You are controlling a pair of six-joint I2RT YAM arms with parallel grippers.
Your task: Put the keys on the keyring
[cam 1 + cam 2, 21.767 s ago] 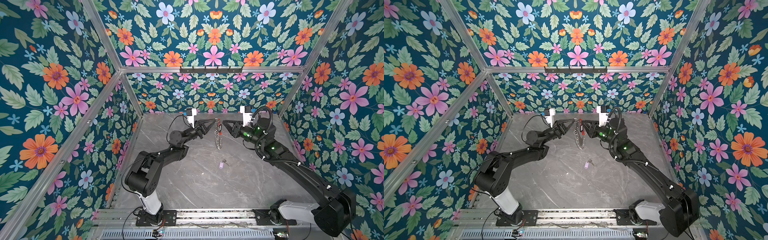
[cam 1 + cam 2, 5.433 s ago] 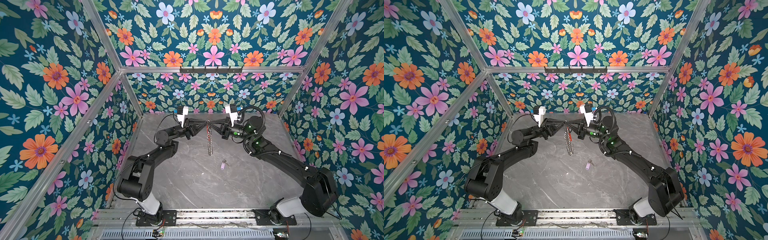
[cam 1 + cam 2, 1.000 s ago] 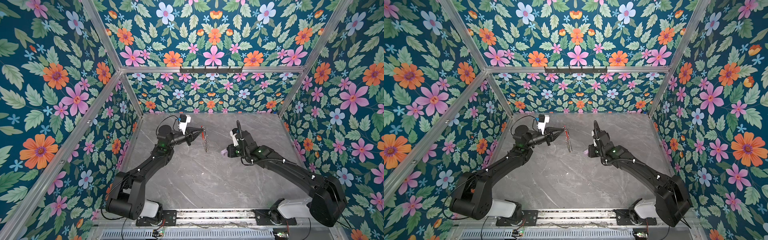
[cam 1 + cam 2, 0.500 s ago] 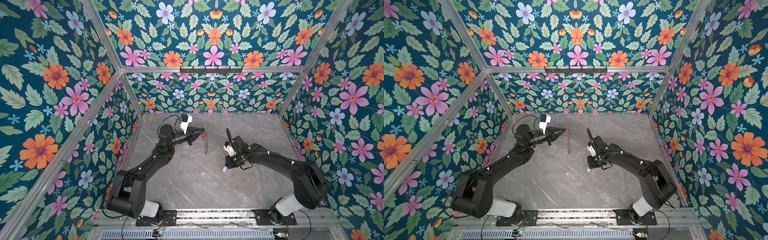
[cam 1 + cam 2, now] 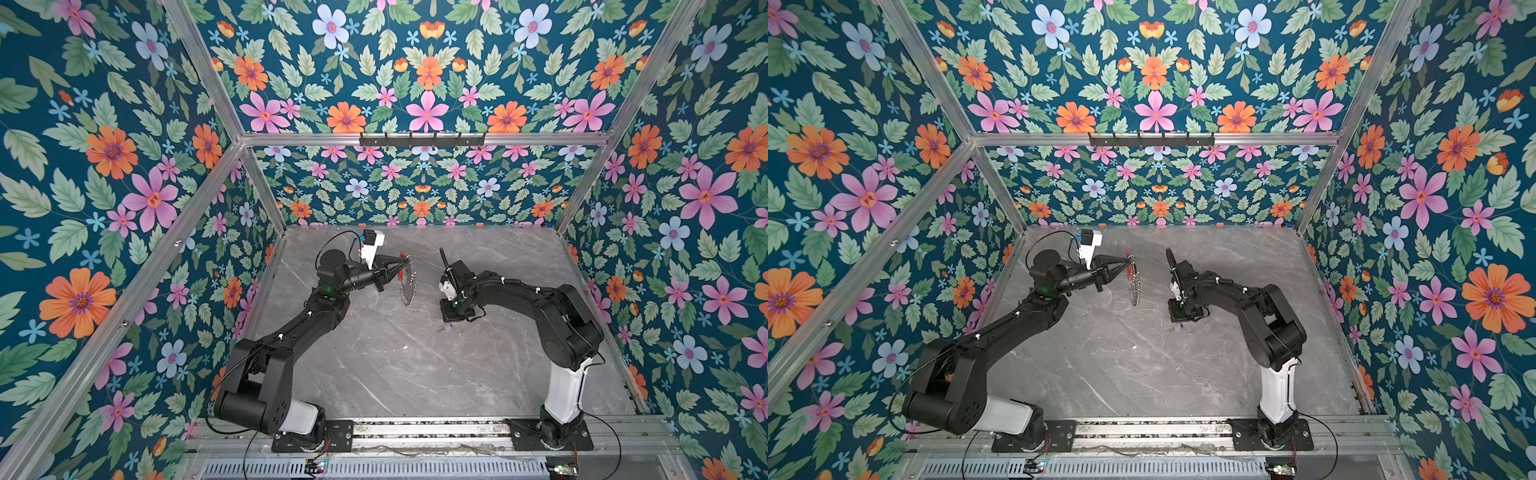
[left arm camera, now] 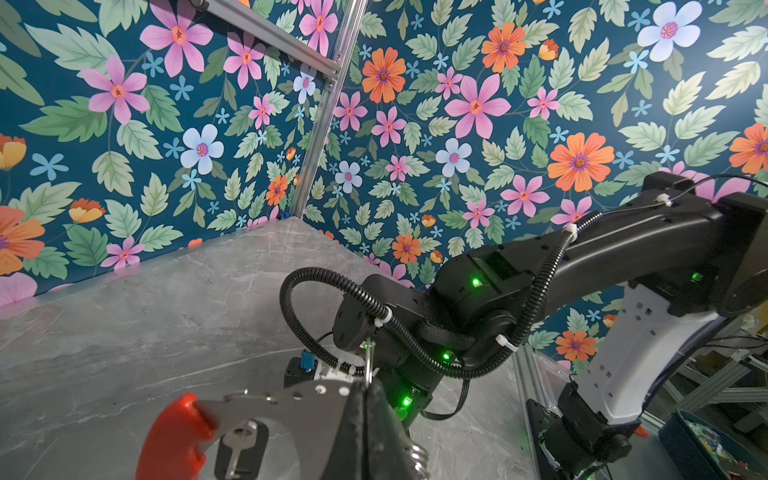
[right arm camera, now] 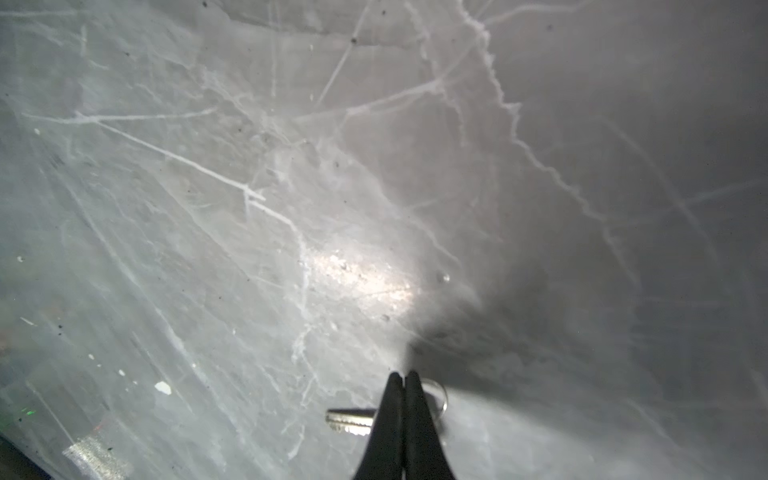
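Right arm (image 5: 519, 291) has dropped away from the keyring (image 5: 405, 286), which the left claw (image 5: 410, 259) pinches aloft. Right claw (image 7: 401, 376), pressed together, sits over the lilac-tagged key (image 7: 349, 417) on the bench (image 5: 395, 365), right of the keyring; shut tips could merely shove it.
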